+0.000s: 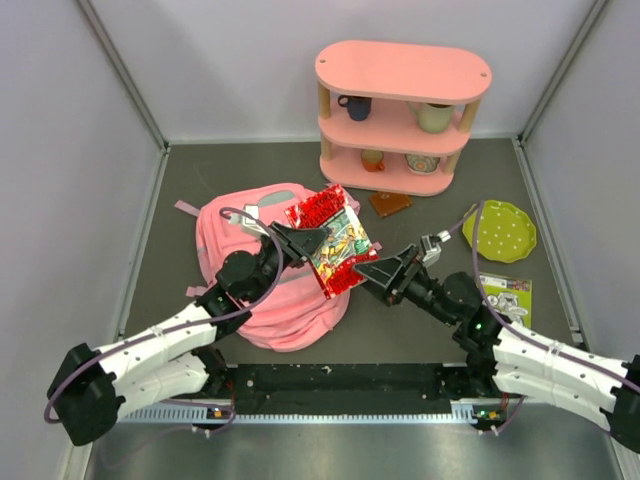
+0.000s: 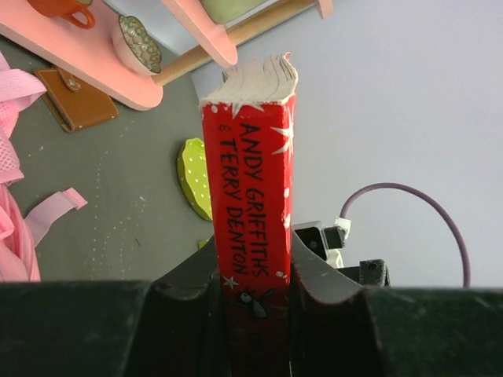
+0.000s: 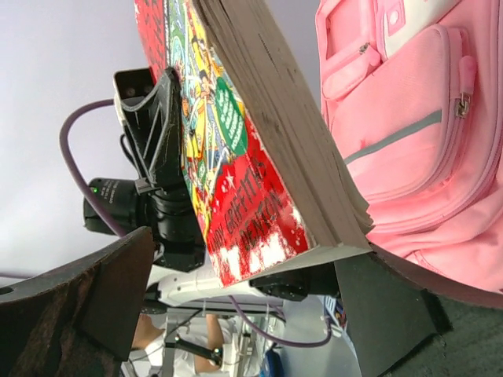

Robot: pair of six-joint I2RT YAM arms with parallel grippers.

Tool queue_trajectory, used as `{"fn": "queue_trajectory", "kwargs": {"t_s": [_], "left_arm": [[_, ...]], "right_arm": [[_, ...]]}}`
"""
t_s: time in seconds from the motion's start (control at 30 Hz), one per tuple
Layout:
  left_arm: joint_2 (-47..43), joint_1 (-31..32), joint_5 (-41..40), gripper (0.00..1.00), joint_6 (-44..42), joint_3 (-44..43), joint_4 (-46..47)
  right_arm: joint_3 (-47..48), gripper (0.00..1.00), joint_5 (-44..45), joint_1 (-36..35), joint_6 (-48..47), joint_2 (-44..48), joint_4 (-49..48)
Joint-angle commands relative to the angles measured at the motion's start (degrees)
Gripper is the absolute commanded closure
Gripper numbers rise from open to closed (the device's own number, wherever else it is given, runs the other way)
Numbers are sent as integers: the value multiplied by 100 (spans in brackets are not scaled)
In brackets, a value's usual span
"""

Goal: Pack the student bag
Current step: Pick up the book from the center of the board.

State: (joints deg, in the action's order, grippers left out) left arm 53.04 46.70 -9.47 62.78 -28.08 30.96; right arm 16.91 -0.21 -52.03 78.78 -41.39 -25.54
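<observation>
Two grippers meet at centre frame: the left gripper [image 1: 303, 240] clamps the spine of a red Andy Griffiths paperback [image 1: 335, 238] over the pink student bag [image 1: 285, 305], which lies centre-left, while the right gripper [image 1: 374, 268] stands wide, the book's lower edge between its parted fingers.

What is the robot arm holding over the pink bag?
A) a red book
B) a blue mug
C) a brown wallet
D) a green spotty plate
A: the left gripper is clamped on the spine of the red book, which hangs over the student bag.
</observation>
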Motion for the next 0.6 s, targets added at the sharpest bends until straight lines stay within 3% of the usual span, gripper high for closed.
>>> {"fn": "queue_trajectory", "kwargs": {"t_s": [0.0, 0.23, 0.33, 0.43, 0.47, 0.57], "left_arm": [[101, -117, 481, 100, 375, 13, 1367], [304, -293, 727, 100, 673, 153, 1939], [365, -372, 859, 100, 805, 214, 1975], [330, -398, 868, 100, 841, 346, 2037], [295, -407, 860, 100, 841, 381, 2019], [234, -503, 903, 100, 858, 487, 1967]], "right_arm": [[23, 8, 240, -70, 269, -272, -996], [94, 8, 73, -70, 375, -853, -1628], [137, 13, 100, -79, 261, -932, -1822], [164, 35, 91, -70, 111, -898, -1788], [164, 48, 91, -70, 102, -845, -1762], [103, 73, 91, -70, 93, -731, -1744]]}}
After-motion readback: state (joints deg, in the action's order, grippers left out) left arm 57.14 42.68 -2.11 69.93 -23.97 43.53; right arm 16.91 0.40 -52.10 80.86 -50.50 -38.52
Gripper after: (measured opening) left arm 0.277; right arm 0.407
